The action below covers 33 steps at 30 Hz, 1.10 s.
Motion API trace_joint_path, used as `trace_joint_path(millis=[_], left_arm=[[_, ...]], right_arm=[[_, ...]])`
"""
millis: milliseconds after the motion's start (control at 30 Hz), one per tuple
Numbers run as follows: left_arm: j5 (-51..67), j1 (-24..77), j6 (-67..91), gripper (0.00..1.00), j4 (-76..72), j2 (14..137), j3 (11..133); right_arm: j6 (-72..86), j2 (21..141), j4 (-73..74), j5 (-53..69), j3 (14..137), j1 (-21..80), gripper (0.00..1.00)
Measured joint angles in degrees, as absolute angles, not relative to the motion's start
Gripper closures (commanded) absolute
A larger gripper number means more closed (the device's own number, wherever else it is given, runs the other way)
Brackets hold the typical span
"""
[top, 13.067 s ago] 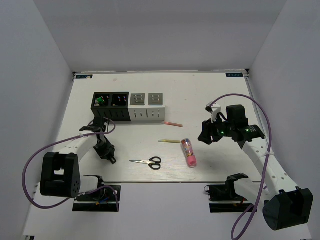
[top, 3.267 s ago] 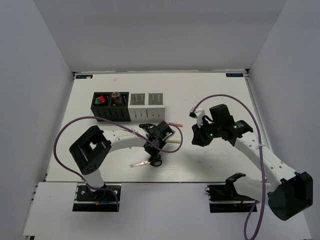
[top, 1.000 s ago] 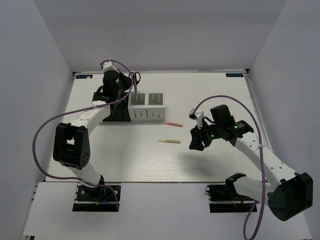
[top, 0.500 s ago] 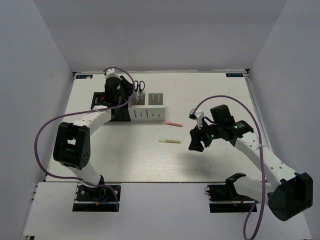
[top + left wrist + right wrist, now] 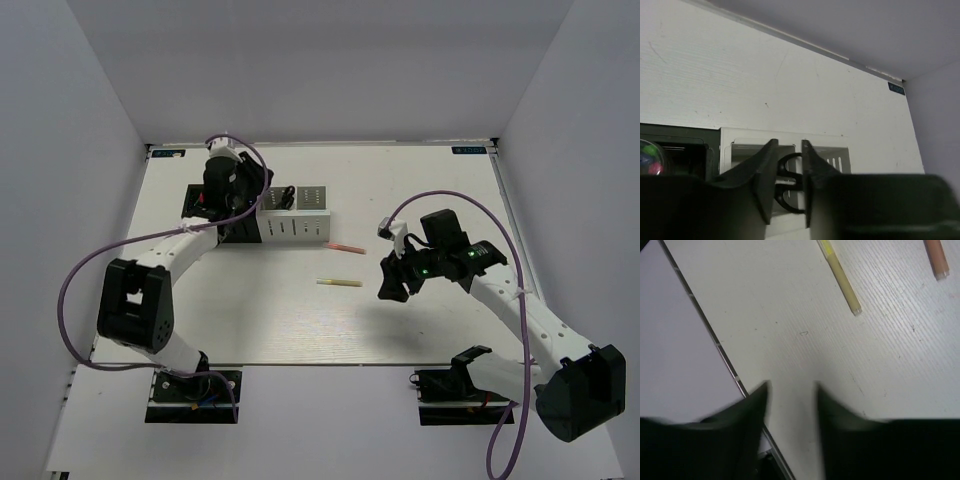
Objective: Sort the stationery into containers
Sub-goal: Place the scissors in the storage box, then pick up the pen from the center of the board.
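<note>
The containers [image 5: 258, 212] stand in a joined row at the back left, two black and two white. My left gripper [image 5: 262, 195] hangs over the first white holder [image 5: 740, 137], open. The black-handled scissors [image 5: 791, 174] stand in that holder, their handle loops showing just beyond my parted fingertips [image 5: 789, 142]. A yellow pencil [image 5: 340, 283] and a pink pen [image 5: 345, 247] lie on the table in front of the row. My right gripper [image 5: 388, 285] hovers open just right of the pencil [image 5: 840, 277], with bare table between its fingers [image 5: 792, 390]. The pen's end [image 5: 935, 257] shows at the far right.
A clear tube with coloured contents [image 5: 647, 157] sits in the black holder [image 5: 675, 132] next to the scissors. The table's near edge [image 5: 715, 345] runs close to my right gripper. White walls close in the table on three sides.
My left gripper has lowered the scissors into the first white holder and parted its fingers off the handles. The right arm has hardly moved.
</note>
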<state>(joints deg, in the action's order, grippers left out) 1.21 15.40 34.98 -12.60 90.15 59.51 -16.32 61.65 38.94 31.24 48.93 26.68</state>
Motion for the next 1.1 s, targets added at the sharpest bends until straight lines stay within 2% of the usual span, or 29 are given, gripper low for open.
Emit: trace_joint_path(millis=[33, 67, 133, 200, 233, 267, 300, 333, 433, 467, 500, 533, 567, 600, 733, 800, 867, 1000, 1100], left_arm=[[1.65, 15.44, 35.0, 0.82, -12.03, 88.73, 59.51], [2.07, 15.51, 34.89, 0.87, -11.29, 87.37, 59.48], [3.07, 15.92, 33.69, 0.91, -9.23, 83.57, 59.51], [4.34, 17.02, 31.55, 0.79, -4.29, 78.67, 60.16], [5.48, 18.0, 30.13, 0.66, -0.97, 76.01, 60.93], [6.33, 19.07, 28.67, 0.4, 2.09, 73.8, 61.67], [7.22, 20.51, 27.05, 0.31, 5.91, 71.33, 62.5], [8.1, 21.93, 25.67, 0.29, 9.5, 68.99, 63.02], [9.04, 26.98, 21.89, 0.27, 21.37, 60.86, 62.48], [8.78, 28.51, 20.71, 0.27, 24.45, 57.87, 60.8], [8.25, 29.36, 19.94, 0.31, 27.16, 54.72, 58.46], [7.55, 29.8, 19.38, 0.34, 29.71, 51.7, 55.2], [7.03, 29.98, 19.05, 0.38, 31.73, 49.06, 51.86], [6.35, 30.09, 18.79, 0.5, 33.61, 46.09, 48.12], [4.95, 30.13, 18.22, 0.79, 39.53, 37.87, 36.16], [4.8, 30.13, 17.58, 0.79, 40.49, 35.79, 33.39], [4.93, 30.13, 16.75, 0.53, 41.15, 34.48, 32.36], [4.99, 30.15, 15.62, 0.45, 41.23, 34.79, 32.42], [5.15, 30.15, 15.44, 0.45, 41.54, 35.38, 32.42]], right_arm=[[-16.91, 61.69, 38.87, 31.11, 48.93, 26.7, 0.84], [-17.08, 61.82, 38.83, 31.03, 48.93, 26.7, 0.99], [-17.72, 62.59, 38.57, 30.44, 48.82, 26.7, 1.0], [-19.53, 64.07, 37.6, 29.65, 48.27, 26.72, 1.0], [-21.02, 65.3, 37.06, 29.15, 47.94, 26.76, 0.86], [-22.57, 66.65, 36.62, 28.82, 47.75, 26.74, 0.82], [-24.58, 68.14, 35.68, 28.42, 47.48, 26.76, 0.78], [-27.14, 69.89, 34.3, 28.05, 47.24, 26.74, 0.75], [-34.83, 75.46, 30.65, 27.31, 47.05, 26.68, 0.7], [-37.43, 77.34, 29.34, 27.24, 47.09, 26.68, 0.56], [-39.92, 79.33, 28.1, 27.42, 47.13, 26.68, 0.5], [-42.33, 81.23, 26.65, 27.62, 47.22, 26.68, 0.5], [-44.88, 82.76, 25.39, 27.66, 47.33, 26.68, 0.5], [-47.42, 84.31, 24.34, 28.01, 47.55, 26.63, 0.5], [-55.92, 90.11, 22.46, 30.06, 51.24, 26.59, 0.51], [-57.93, 93.3, 22.72, 30.5, 55.0, 26.5, 0.51], [-60.36, 98.1, 21.08, 30.92, 61.52, 26.2, 0.51], [-60.62, 99.7, 19.03, 31.14, 63.79, 25.58, 0.48], [-60.66, 101.8, 18.17, 31.16, 65.49, 25.1, 0.44]])
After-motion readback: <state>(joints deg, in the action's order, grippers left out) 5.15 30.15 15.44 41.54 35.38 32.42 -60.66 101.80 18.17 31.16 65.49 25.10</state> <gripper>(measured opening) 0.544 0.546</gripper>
